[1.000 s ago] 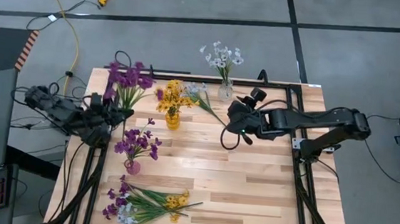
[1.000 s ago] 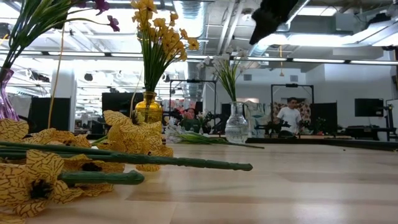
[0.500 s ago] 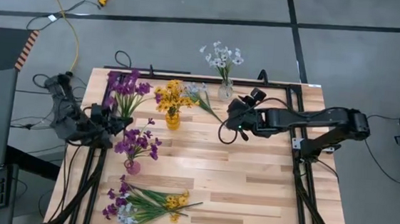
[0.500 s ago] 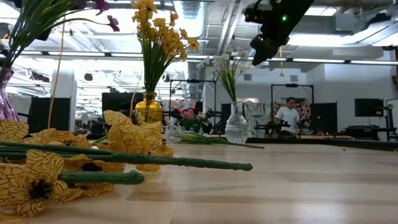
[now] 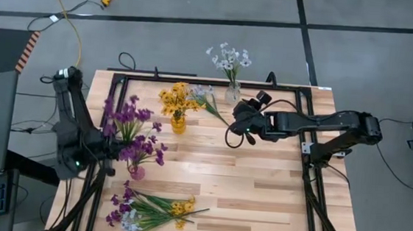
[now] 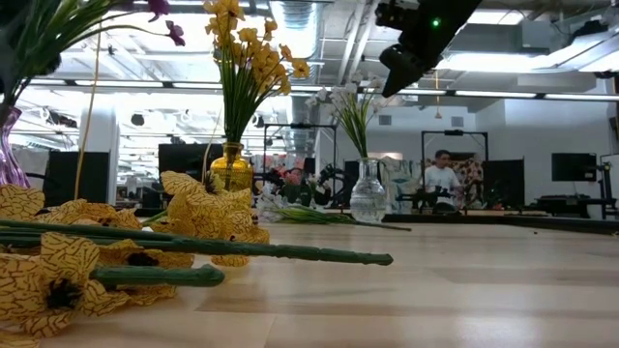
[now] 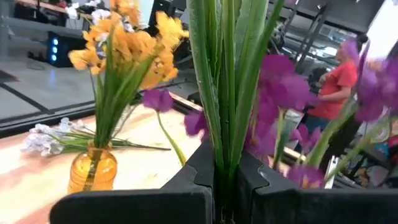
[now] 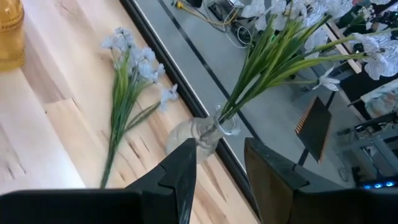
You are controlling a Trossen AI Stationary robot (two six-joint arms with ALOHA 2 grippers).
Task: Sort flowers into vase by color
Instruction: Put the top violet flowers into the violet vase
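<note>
Clamping a purple spray [image 7: 280,87], the left end effector [image 7: 225,177] grips its stems.

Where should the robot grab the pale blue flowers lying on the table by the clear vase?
Best on the thin green stem end of the pale blue flowers, not the blossoms. The spray lies flat, so the right gripper, open above it, would probably come straight down across the stem.

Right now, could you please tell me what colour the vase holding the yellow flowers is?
Amber-yellow glass vase, clearest in the left wrist view, where green stems show through it.
</note>
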